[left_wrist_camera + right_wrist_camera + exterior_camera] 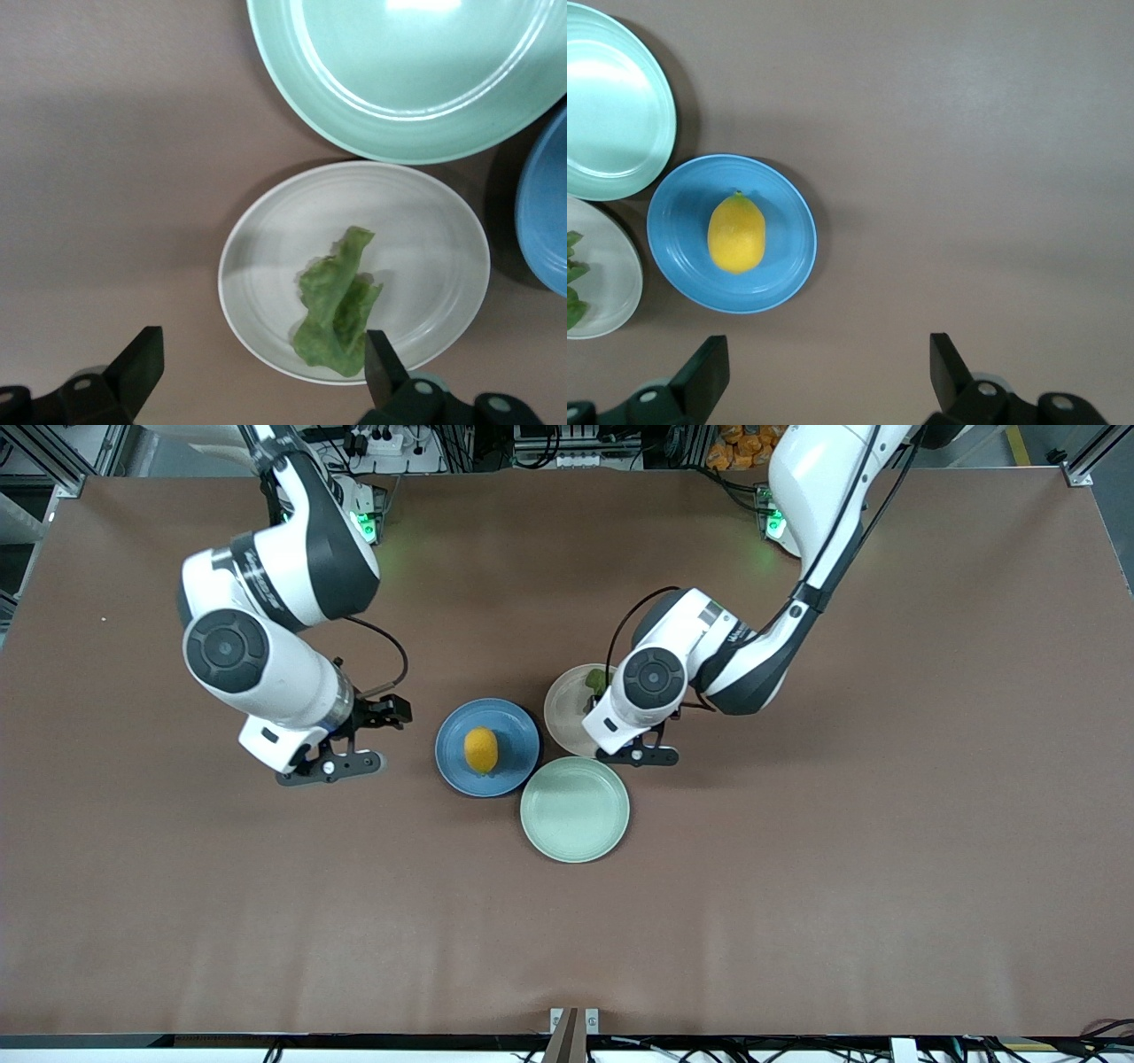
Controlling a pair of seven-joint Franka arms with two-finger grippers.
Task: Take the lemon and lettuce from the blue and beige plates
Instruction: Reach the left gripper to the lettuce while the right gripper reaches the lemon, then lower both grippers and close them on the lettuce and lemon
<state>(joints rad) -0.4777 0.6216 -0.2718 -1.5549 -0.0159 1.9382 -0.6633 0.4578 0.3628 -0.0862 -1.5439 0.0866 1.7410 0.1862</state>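
Observation:
The lemon (481,749) lies on the blue plate (514,731); the right wrist view shows the lemon (736,234) and the blue plate (682,257) too. The lettuce (595,682) lies on the beige plate (567,713), partly hidden by the left arm. The left wrist view shows the lettuce (337,305) and the beige plate (266,230) clearly. My left gripper (642,744) (263,359) is open above the beige plate's edge, one finger (381,354) beside the lettuce, the other over the table. My right gripper (354,735) (828,363) is open and empty over bare table beside the blue plate, toward the right arm's end.
An empty mint-green plate (575,809) sits nearer the front camera, touching or almost touching both other plates; it also shows in the left wrist view (416,71) and the right wrist view (611,106). Brown table surface surrounds the three plates.

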